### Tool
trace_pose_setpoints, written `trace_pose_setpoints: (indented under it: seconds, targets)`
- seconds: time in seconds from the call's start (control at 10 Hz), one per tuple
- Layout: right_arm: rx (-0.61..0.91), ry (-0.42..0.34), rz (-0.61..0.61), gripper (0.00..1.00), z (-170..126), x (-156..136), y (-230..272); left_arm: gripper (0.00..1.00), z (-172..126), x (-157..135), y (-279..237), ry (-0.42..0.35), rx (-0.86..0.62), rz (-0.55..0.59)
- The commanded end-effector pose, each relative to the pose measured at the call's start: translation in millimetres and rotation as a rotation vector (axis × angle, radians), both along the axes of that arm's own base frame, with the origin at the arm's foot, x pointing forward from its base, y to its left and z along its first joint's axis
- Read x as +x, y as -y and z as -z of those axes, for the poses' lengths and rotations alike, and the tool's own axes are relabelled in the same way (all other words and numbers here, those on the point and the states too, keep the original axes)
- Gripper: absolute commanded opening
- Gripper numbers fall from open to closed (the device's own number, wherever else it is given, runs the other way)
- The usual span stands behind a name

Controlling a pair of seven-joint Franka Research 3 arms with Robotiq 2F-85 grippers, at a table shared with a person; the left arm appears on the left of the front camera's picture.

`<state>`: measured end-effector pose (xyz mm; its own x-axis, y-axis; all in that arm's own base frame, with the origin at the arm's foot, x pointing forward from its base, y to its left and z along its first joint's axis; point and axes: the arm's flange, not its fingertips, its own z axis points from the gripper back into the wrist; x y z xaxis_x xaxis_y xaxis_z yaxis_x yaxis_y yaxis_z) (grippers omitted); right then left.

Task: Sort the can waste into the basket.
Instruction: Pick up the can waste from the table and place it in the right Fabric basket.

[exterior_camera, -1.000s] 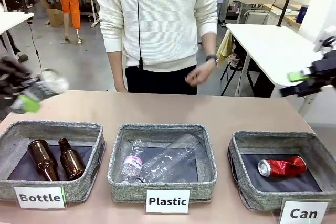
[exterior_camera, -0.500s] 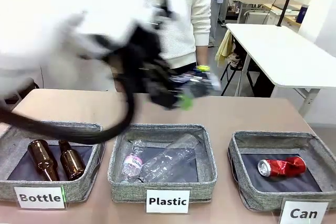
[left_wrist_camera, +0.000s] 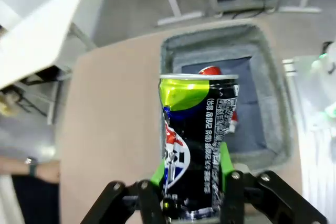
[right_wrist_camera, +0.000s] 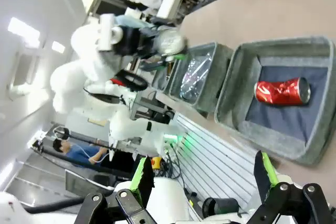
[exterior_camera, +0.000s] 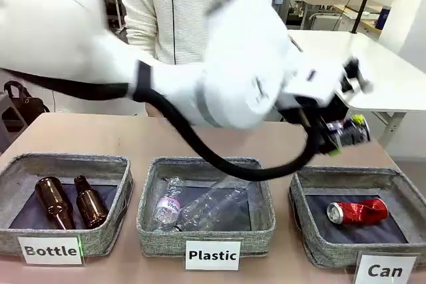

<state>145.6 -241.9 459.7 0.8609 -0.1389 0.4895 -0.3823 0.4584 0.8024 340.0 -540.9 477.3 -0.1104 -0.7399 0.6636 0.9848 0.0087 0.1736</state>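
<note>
My left arm reaches across the table, and my left gripper (exterior_camera: 337, 139) is shut on the black-and-white patterned can (exterior_camera: 351, 130). It holds the can in the air above the far edge of the grey "Can" basket (exterior_camera: 346, 172). In the left wrist view the crushed can (left_wrist_camera: 197, 135) stands upright between the green pads of the left gripper (left_wrist_camera: 191, 177), with the basket (left_wrist_camera: 170, 61) below it. The red can (exterior_camera: 357, 211) lies inside that basket on the dark lining. My right gripper (right_wrist_camera: 203, 174) is open and holds nothing, off to the side of the basket (right_wrist_camera: 247, 77) and the red can (right_wrist_camera: 282, 91).
The "Plastic" bin (exterior_camera: 206, 164) holds clear bottles (exterior_camera: 213, 204). The "Bottle" bin (exterior_camera: 66, 159) holds two brown bottles (exterior_camera: 54, 201). A person in a white sweater (exterior_camera: 193, 4) stands at the far side. My left arm's white links span the middle of the table.
My left arm has swung from the left across the middle to the right, carrying the can to above the "Can" basket. My right gripper has left the front view.
</note>
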Motion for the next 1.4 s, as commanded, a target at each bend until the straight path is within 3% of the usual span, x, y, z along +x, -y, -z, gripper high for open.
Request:
trace_pose_setpoints:
  seconds: [0.0, 0.3, 0.4, 0.5, 0.8, 0.9, 1.0, 1.3]
  targets:
    - [0.013, 0.035, 0.048, 1.00, 6.9, -30.9, 17.6, 0.39, 13.6, 13.9, 82.8, -0.031, 0.053, -0.007]
    - [0.092, 0.039, 0.148, 1.00, 20.4, -38.2, 41.3, 0.39, 56.9, 0.5, 119.4, -0.086, 0.083, 0.004]
    - [0.040, 0.019, 0.103, 1.00, 13.4, -37.4, 23.9, 0.39, 57.7, 2.9, 121.6, -0.058, 0.100, 0.026]
    - [0.040, 0.019, 0.103, 1.00, 13.4, -37.4, 23.9, 0.39, 68.6, -5.2, 96.6, -0.076, 0.080, 0.034]
    - [0.040, 0.019, 0.103, 1.00, 13.4, -37.4, 23.9, 0.39, 69.5, -0.1, 109.4, -0.085, 0.084, 0.036]
    - [0.040, 0.019, 0.103, 1.00, 13.4, -37.4, 23.9, 0.79, 68.9, -3.7, 107.3, -0.042, 0.070, 0.086]
    - [0.040, 0.019, 0.103, 1.00, 13.4, -37.4, 23.9, 0.99, 68.0, -6.8, 105.8, -0.037, 0.076, 0.098]
    - [0.040, 0.019, 0.103, 1.00, 13.4, -37.4, 23.9, 1.00, 59.6, -7.6, 99.6, -0.013, 0.064, 0.083]
